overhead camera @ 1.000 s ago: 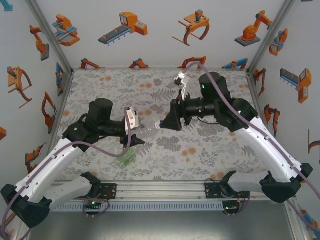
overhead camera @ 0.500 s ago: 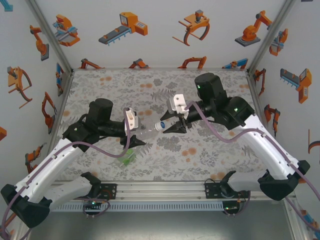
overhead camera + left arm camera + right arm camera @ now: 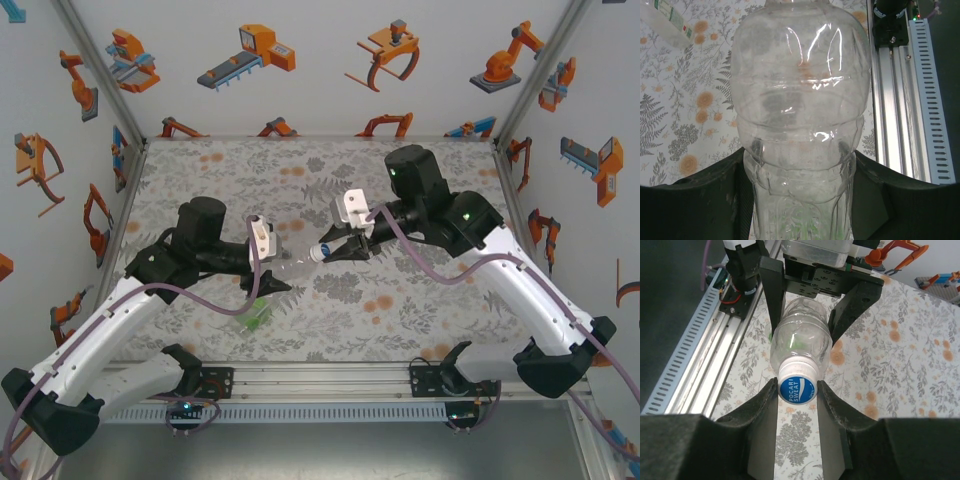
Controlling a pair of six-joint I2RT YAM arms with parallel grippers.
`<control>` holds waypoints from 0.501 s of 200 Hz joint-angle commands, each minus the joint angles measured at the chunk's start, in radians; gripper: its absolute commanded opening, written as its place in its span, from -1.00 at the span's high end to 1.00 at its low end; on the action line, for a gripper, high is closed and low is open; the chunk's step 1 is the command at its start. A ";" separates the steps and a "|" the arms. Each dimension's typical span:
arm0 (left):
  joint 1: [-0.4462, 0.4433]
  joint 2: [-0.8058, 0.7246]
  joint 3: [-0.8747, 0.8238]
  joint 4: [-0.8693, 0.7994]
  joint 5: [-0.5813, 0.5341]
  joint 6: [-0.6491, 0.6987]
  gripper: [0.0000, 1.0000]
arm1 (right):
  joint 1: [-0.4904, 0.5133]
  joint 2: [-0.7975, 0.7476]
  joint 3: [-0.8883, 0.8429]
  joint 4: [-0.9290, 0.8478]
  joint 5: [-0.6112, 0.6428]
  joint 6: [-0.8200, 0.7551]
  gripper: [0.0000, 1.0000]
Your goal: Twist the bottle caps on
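A clear bottle (image 3: 800,90) is held off the table, tilted, with my left gripper (image 3: 800,159) shut on its lower body. In the top view that gripper (image 3: 270,278) is left of centre and the bottle (image 3: 292,266) points towards my right gripper (image 3: 332,250). A white bottle cap with a blue top (image 3: 798,389) sits on the bottle's neck (image 3: 800,340). My right gripper (image 3: 798,386) is shut on that cap, a finger pressing each side. A translucent green bottle (image 3: 252,315) lies on the table below the left gripper.
Another clear bottle with a white label (image 3: 671,19) lies on the floral table (image 3: 420,310). The aluminium rail (image 3: 900,100) with the arm bases runs along the near edge. Printed walls (image 3: 300,60) enclose the back and sides.
The right wrist has rolled over and shifted slightly towards the bottle, and its jaws have narrowed onto the cap. The left arm and the bottle have stayed put.
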 commanded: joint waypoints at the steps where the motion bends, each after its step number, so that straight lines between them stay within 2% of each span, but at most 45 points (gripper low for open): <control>1: -0.006 -0.005 0.015 0.018 0.017 0.005 1.00 | -0.002 -0.009 -0.011 0.090 0.031 0.254 1.00; 35: -0.005 0.001 0.005 0.022 -0.009 0.007 1.00 | -0.001 -0.044 -0.095 0.279 0.149 0.844 1.00; 49: -0.006 0.005 -0.001 0.034 -0.022 0.002 1.00 | -0.001 -0.060 -0.117 0.320 0.235 1.095 1.00; 72: -0.007 0.015 0.000 0.041 -0.047 0.003 1.00 | -0.001 -0.045 -0.078 0.232 0.351 1.440 1.00; 86: -0.007 0.018 0.001 0.048 -0.060 0.002 1.00 | -0.001 -0.009 -0.023 0.132 0.392 1.586 1.00; 100: -0.007 0.022 0.002 0.055 -0.071 0.004 1.00 | 0.000 0.034 0.021 0.055 0.384 1.711 1.00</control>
